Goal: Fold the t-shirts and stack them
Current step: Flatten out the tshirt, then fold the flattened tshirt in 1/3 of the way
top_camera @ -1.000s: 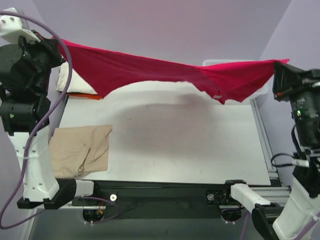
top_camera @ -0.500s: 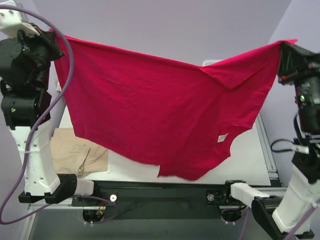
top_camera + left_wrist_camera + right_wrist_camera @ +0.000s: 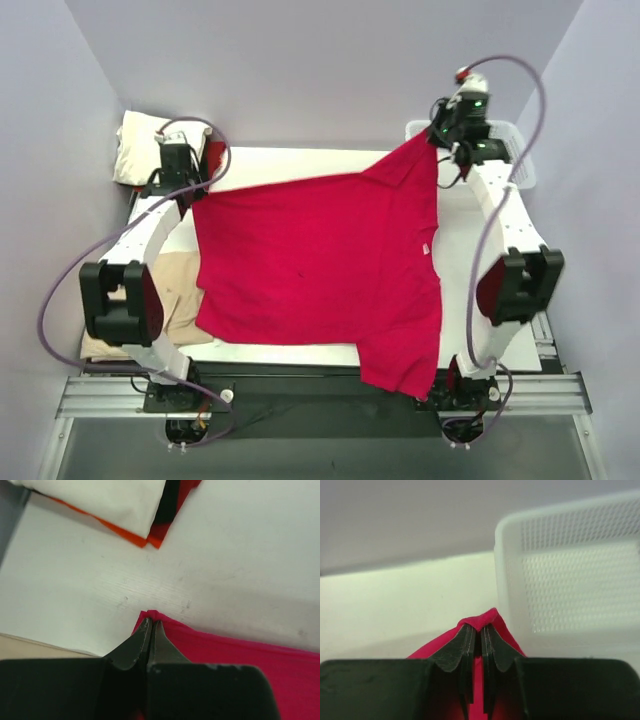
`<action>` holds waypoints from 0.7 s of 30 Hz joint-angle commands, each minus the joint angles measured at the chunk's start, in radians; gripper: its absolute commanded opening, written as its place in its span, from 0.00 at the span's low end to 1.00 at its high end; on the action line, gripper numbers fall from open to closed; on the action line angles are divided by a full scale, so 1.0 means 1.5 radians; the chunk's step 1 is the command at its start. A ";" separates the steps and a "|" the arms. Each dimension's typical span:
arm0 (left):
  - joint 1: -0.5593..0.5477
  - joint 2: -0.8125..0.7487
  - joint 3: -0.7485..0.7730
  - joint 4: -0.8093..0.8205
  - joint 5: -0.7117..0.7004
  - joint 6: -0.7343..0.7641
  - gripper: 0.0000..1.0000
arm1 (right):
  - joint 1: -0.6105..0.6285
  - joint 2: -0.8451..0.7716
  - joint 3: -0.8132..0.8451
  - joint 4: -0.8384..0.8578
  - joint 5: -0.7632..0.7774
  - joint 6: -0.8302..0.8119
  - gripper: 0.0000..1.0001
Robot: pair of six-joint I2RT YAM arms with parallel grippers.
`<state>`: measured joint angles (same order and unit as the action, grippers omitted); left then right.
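Pinching the red shirt (image 3: 320, 270) at its far corners, your left gripper (image 3: 150, 626) and right gripper (image 3: 476, 630) squeeze tight. It hangs spread over the table (image 3: 300, 165). A basket (image 3: 570, 570) sits by its right corner, a tan shirt (image 3: 178, 288) and cream shirt (image 3: 140, 150) by its left edge.

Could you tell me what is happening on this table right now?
Both arms hold the crimson t-shirt spread over the table. The left gripper and right gripper each pinch one far corner, fingers shut. Part of the shirt hangs over the near edge. A cream folded shirt sits far left; a tan shirt lies beside the left arm.
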<state>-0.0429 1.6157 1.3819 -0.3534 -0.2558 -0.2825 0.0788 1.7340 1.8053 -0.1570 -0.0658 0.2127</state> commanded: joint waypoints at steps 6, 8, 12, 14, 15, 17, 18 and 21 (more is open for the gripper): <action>0.004 0.205 0.061 0.154 -0.025 -0.045 0.00 | 0.031 0.196 0.054 0.090 0.001 0.026 0.00; 0.004 0.240 0.100 0.152 -0.023 -0.046 0.00 | 0.030 0.231 0.092 0.088 0.002 0.025 0.00; 0.004 0.334 0.206 0.130 -0.017 -0.046 0.00 | 0.021 0.276 0.151 0.060 -0.003 0.027 0.00; 0.003 0.354 0.249 0.124 -0.011 -0.052 0.00 | 0.018 0.290 0.166 0.050 -0.003 0.026 0.00; 0.003 0.368 0.259 0.123 -0.010 -0.055 0.00 | 0.017 0.292 0.170 0.046 -0.004 0.026 0.00; 0.003 0.375 0.279 0.123 -0.009 -0.060 0.00 | 0.015 0.291 0.169 0.043 -0.002 0.024 0.00; 0.003 0.377 0.285 0.121 -0.011 -0.062 0.00 | 0.013 0.290 0.165 0.042 0.002 0.022 0.00; 0.005 0.367 0.291 0.117 -0.019 -0.062 0.00 | 0.009 0.276 0.148 0.042 0.001 0.018 0.00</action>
<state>-0.0429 2.1757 1.7660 -0.2131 -0.2764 -0.3599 0.0998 2.1841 2.0319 -0.0975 -0.0750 0.2420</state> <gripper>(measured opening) 0.024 0.065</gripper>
